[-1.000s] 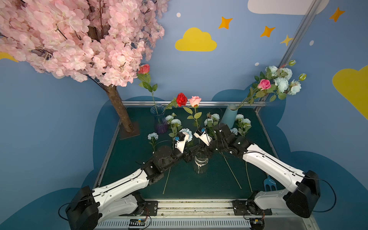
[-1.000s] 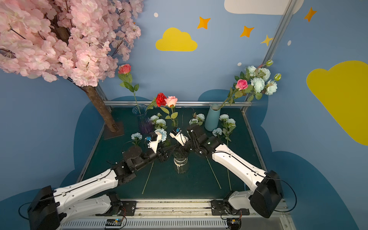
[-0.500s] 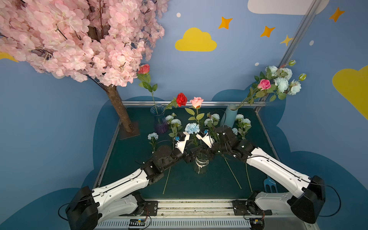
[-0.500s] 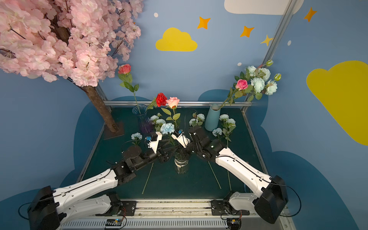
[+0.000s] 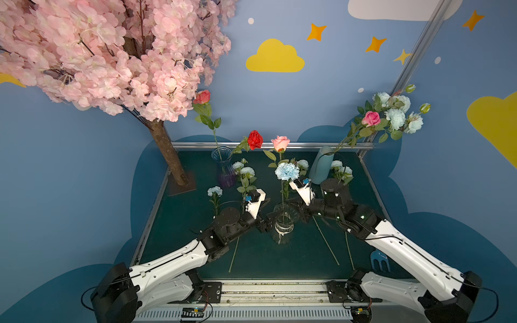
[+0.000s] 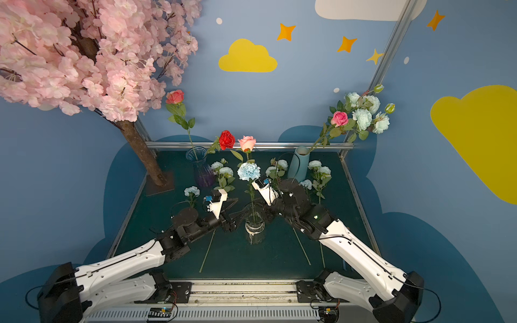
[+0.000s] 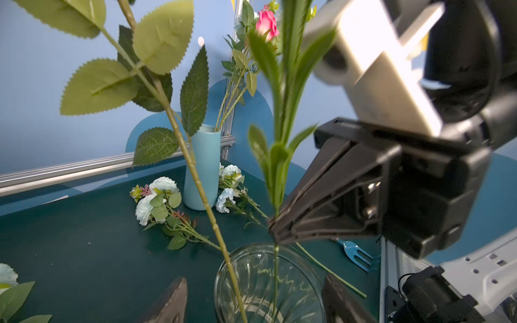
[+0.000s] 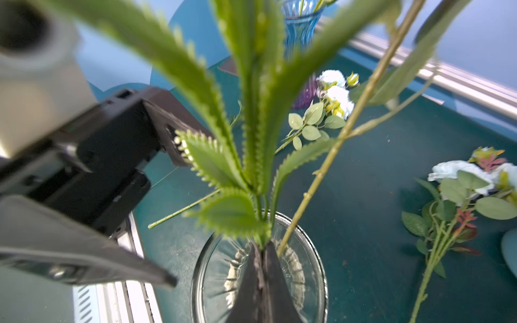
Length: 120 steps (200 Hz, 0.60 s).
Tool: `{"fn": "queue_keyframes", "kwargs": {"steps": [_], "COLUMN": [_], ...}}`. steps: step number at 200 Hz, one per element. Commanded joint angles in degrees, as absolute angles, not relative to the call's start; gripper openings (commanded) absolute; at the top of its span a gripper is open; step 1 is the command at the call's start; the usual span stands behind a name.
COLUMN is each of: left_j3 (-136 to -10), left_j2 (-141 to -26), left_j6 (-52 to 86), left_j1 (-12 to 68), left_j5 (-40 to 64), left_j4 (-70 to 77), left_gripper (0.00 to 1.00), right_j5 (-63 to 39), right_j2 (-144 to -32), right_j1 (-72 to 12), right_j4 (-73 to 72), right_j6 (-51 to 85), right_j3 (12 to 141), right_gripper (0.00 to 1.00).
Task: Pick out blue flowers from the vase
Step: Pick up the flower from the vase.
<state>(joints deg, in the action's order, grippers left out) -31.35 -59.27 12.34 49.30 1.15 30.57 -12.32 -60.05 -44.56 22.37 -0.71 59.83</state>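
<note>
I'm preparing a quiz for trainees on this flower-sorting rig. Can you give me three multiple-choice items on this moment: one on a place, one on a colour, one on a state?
1. Where does the blue flower stand?
A. In the clear glass vase between the arms
B. In the light blue vase
C. Flat on the table

2. What colour is the rose sharing that glass vase?
A. Yellow
B. Pale pink
C. White

3. How is the right hand?
A. Wide open above the vase
B. Shut on the pink rose's stem
C. Shut on the blue flower's stem

Answers: 1 A, its stem runs down into the glass vase in both top views. 2 B, the bloom on the tall stem is pale pink. 3 C, the left wrist view shows its fingers pinched on the stem just above the rim.
</note>
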Motion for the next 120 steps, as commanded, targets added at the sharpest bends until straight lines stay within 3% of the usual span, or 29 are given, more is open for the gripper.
{"fn": "queue_keyframes", "kwargs": {"steps": [1, 120], "left_j3": [-30.42, -25.32], "left_j2": [-59.84, -56.43], "left_j6": [10.89, 10.32], "left_j1": [49.55, 49.49], "left_j5": [-0.38, -5.84], "left_j4": [32.17, 33.14], "left_gripper": [0.77, 0.77], "right_j5": [-11.01, -1.05], "right_j2": [-56.41, -41.30], "right_j1": [-44.47, -44.47], "right_j4": [19.53, 24.64], "right_j6": [1.33, 4.65], "right_j3": [60.32, 68.05], "right_gripper": [0.00, 0.00]}}
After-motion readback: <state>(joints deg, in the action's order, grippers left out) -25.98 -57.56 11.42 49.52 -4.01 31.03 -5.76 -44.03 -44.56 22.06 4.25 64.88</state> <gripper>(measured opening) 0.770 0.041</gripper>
